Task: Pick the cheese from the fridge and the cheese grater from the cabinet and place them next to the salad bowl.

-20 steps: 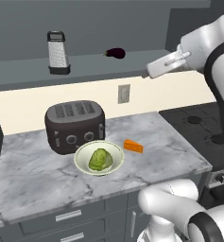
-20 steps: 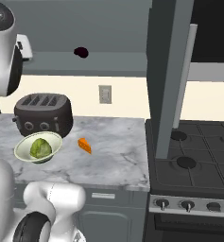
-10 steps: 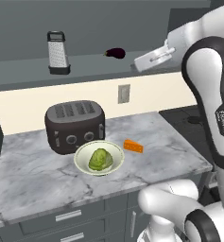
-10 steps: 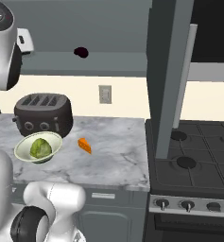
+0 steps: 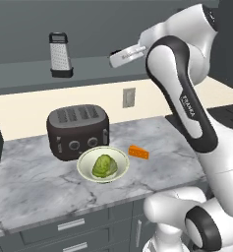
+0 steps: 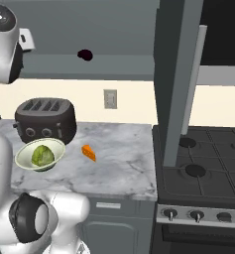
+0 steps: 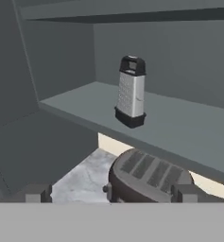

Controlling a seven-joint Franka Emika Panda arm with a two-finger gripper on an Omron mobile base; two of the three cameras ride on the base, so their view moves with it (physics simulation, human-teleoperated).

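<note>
- My gripper (image 5: pixel 116 58), jaws spread and empty, has swung left along the cabinet (image 7: pixel 189 125) over the past second, closing on the cheese grater (image 7: pixel 131 91), upright on the shelf ahead and well apart from it.
- The cheese (image 5: pixel 138 152) already lies beside the salad bowl (image 5: pixel 102 165), far below the gripper; I judge the grater is what's left.
- Grey marble counter (image 5: pixel 34 182) and dark toaster (image 5: pixel 77 130) sit beneath; a stove (image 6: pixel 203 168) lies off to the right.

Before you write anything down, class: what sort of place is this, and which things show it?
A rendered home kitchen: a toaster on a marble counter, a gas stove beside it, and a box grater on a cabinet shelf.
</note>
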